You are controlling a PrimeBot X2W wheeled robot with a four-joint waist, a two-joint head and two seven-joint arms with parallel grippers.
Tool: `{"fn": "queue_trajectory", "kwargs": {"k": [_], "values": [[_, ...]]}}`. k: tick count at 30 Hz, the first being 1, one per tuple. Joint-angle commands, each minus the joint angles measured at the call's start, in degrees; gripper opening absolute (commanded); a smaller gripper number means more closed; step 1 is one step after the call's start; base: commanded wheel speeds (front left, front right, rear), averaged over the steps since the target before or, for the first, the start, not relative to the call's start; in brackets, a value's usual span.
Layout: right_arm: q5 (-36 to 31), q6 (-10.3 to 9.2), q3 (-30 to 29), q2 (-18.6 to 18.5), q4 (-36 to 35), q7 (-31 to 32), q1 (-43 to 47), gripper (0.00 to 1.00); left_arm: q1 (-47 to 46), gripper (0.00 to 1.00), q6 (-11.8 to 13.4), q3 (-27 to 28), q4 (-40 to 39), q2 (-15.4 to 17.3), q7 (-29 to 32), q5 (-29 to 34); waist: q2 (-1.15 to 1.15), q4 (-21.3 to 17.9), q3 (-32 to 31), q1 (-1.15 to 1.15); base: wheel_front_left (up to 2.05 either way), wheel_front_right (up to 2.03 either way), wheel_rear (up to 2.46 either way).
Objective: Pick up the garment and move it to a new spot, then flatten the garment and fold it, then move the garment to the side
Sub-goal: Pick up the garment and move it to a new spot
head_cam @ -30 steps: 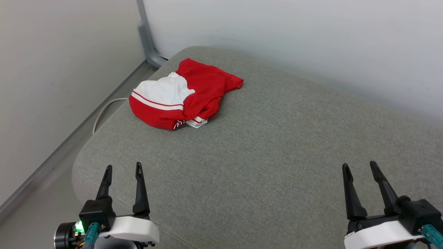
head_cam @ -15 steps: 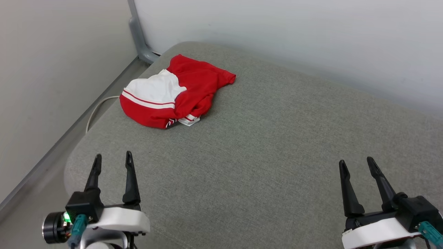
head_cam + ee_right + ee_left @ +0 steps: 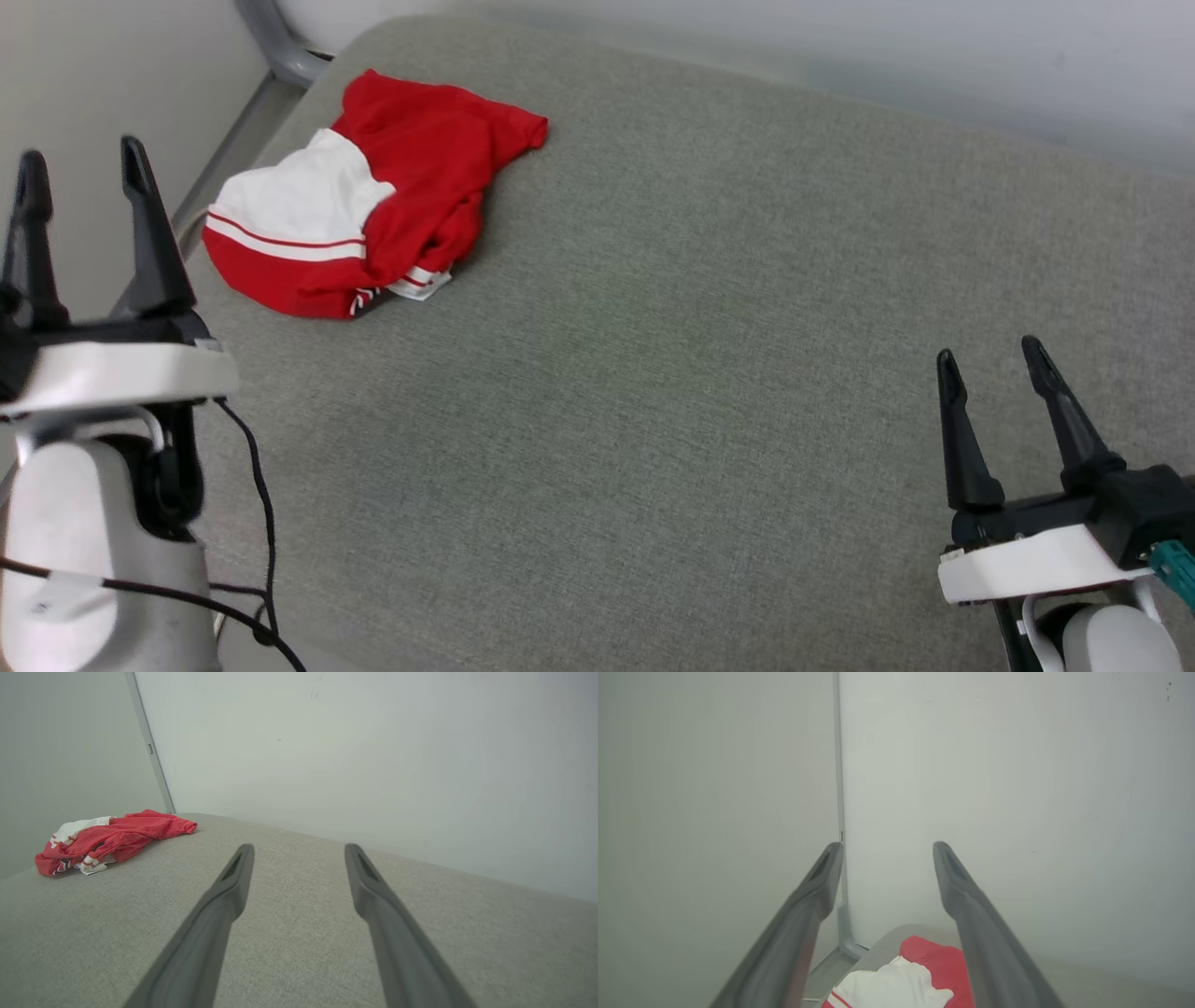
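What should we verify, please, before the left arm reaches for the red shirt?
1. Left gripper open: ok, fingers apart.
2. Right gripper open: ok.
3. Garment lying free on the grey cushion, nothing gripping it: ok.
4. Garment flat: not ok, it lies crumpled.
5. Enough margin between garment and the cushion's left edge: cannot tell.
6. Black cable by the left arm free of snags: cannot tell.

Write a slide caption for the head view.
Crumpled red-and-white garment lies far left on the grey cushion; left gripper and right gripper both open, empty.
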Motion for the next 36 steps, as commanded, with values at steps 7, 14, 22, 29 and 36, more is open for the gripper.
{"fn": "queue_trajectory", "kwargs": {"k": [7,14,22,29,36], "values": [[-2.8,-0.06,-0.8,0.1,-2.5,-0.1,-3.9,1.0,-12.1,1.0,-2.4,0.3,6.3,6.2,-0.2,-2.7,0.0,-4.5,9.5,-0.01,0.0,0.0,0.0],[-4.7,-0.06,-1.6,0.0,-4.7,-0.1,-6.1,1.0,-21.3,1.0,-2.8,-2.7,16.1,12.6,3.6,-8.6,0.0,-6.0,14.4,-0.01,0.0,0.0,0.0],[-6.2,-0.06,-1.9,0.0,-6.8,-0.1,-8.1,1.0,-28.1,1.0,-2.8,-10.3,26.6,20.5,20.1,-23.8,0.0,-7.5,18.6,-0.01,0.0,0.0,0.0],[-7.0,-0.06,-2.2,0.0,-8.0,-0.1,-9.2,1.0,-30.3,1.0,-2.8,-15.7,33.0,25.3,35.6,-34.2,0.0,-8.7,21.3,-0.01,0.0,0.0,0.0],[-7.7,-0.06,-2.3,0.0,-8.8,-0.1,-10.2,1.0,-30.7,1.0,-2.8,-20.4,38.2,27.3,49.3,-41.9,0.0,-9.5,23.3,-0.01,0.0,0.0,0.0]]}}
